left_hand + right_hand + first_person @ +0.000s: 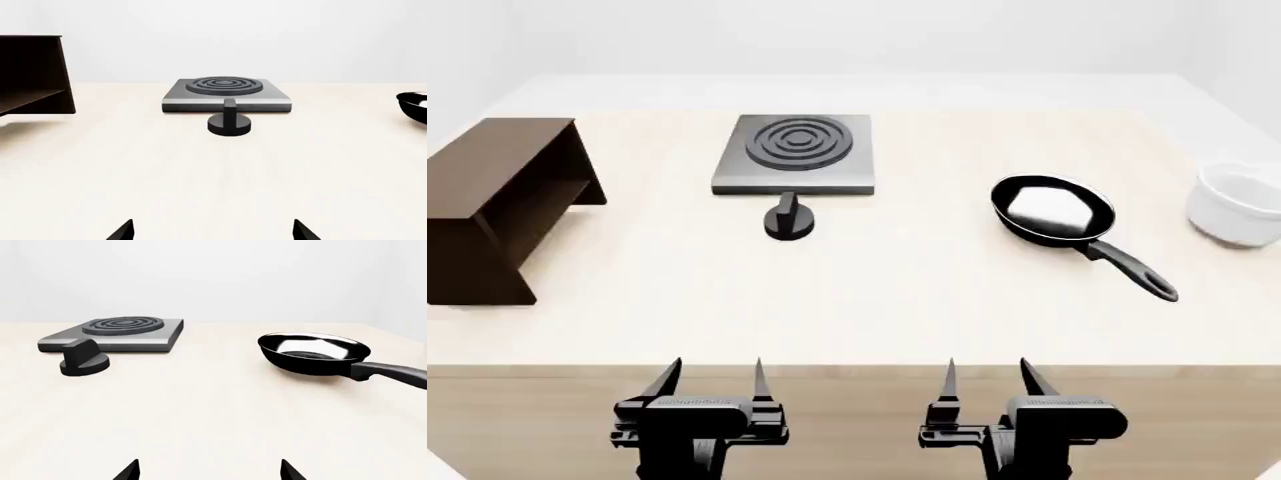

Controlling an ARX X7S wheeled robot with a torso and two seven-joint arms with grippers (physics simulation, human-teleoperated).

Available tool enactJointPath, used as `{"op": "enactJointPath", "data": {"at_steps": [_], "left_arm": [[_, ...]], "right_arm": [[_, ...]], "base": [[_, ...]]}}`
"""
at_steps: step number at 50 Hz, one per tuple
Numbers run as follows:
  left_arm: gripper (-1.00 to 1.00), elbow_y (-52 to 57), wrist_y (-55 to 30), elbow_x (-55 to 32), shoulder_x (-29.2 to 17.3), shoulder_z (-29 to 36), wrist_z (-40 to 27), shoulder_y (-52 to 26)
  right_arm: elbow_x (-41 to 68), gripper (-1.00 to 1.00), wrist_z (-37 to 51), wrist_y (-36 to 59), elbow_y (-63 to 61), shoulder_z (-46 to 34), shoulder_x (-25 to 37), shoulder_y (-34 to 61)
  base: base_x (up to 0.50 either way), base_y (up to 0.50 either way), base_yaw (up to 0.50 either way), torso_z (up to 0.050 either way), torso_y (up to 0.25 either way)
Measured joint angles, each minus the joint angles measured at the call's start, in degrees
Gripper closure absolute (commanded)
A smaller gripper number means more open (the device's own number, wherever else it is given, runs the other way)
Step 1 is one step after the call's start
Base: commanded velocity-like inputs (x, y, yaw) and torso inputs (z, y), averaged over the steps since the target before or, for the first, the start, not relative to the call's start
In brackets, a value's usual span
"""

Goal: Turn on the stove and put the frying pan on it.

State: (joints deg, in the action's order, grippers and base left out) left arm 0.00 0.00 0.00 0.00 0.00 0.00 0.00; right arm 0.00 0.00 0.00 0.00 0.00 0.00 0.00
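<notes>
Stove (793,155) sits at the table's (868,300) far middle, burner bare, with its black knob (789,221) just in front of it, apart from the plate. Right of it, well apart, the pan (1052,212) rests on the table, nothing inside but a pale glare, handle pointing toward the near right. Further right stands a white bowl (1236,205); its inside looks empty. A brown shelf (501,205) stands at the left. Both claws, left (713,378) and right (986,376), hover at the near edge, fingers apart, holding nothing.
</notes>
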Motion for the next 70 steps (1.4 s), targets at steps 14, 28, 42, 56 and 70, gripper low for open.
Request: {"op": "enactJointPath", "data": {"at_steps": [14, 28, 42, 56, 70], "left_arm": [[-1.00, 0.3, -0.9, -1.3, -1.6, 1.8, -2.0, 0.0], [-1.00, 3.9, -5.5, -1.4, -3.6, 2.7, -5.5, -1.1], [-1.00, 16.5, -16.0, -2.1, -6.8, 2.1, -7.1, -3.2], [-1.00, 22.2, -19.5, -4.0, -8.0, 1.3, -7.8, -3.7], [-1.00, 23.2, -19.9, -5.9, -8.5, 1.2, -7.9, -3.3]], "right_arm": [[0.6, -1.00, 1.6, -0.1, 0.9, -2.8, 1.7, 0.2], [1.5, -1.00, 4.1, 3.9, -1.5, -4.2, 3.4, 1.0], [5.0, -1.00, 5.1, 19.1, -18.7, -3.5, 6.0, 2.2], [8.3, -1.00, 5.5, 24.5, -26.9, -1.9, 7.4, 3.3], [9.9, -1.00, 6.0, 24.9, -28.7, -1.5, 8.1, 3.3]], "base": [[0.00, 0.00, 0.00, 0.000, 0.000], [0.00, 0.00, 0.00, 0.000, 0.000], [0.00, 0.00, 0.00, 0.000, 0.000], [0.42, 0.00, 0.00, 0.000, 0.000], [0.50, 0.00, 0.00, 0.000, 0.000]]}}
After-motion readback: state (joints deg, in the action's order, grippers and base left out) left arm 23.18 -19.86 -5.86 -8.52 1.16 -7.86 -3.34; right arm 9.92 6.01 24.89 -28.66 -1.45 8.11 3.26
